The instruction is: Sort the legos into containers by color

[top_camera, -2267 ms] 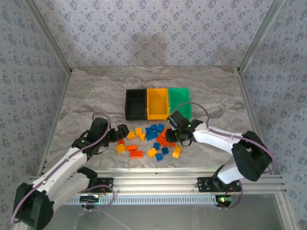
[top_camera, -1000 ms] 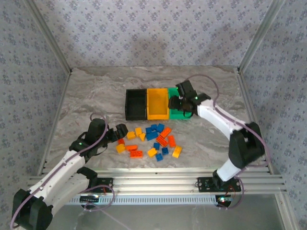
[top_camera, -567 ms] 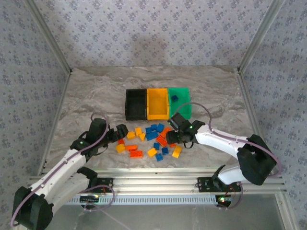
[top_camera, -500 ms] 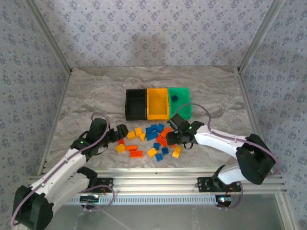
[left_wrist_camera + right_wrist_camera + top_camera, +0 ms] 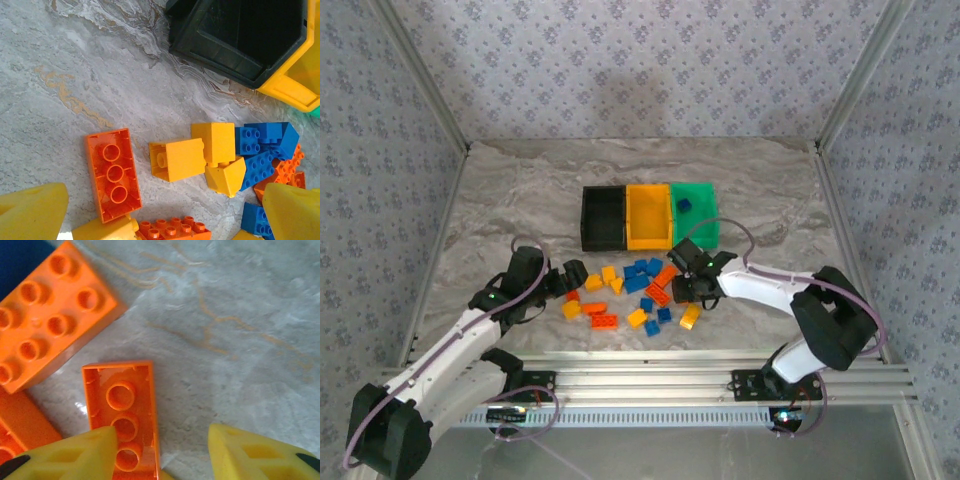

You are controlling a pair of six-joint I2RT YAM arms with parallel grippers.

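Your right gripper [image 5: 161, 437] hangs apart, one finger over an upturned orange brick [image 5: 122, 410]: light, stiff, probably slick; pinch its long walls squarely.

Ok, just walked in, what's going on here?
The right arm has its jaws open low over an upturned orange brick at the right side of the pile. The left arm hovers, jaws open, at the pile's left. One blue brick lies in the green bin; the rest are on the table.
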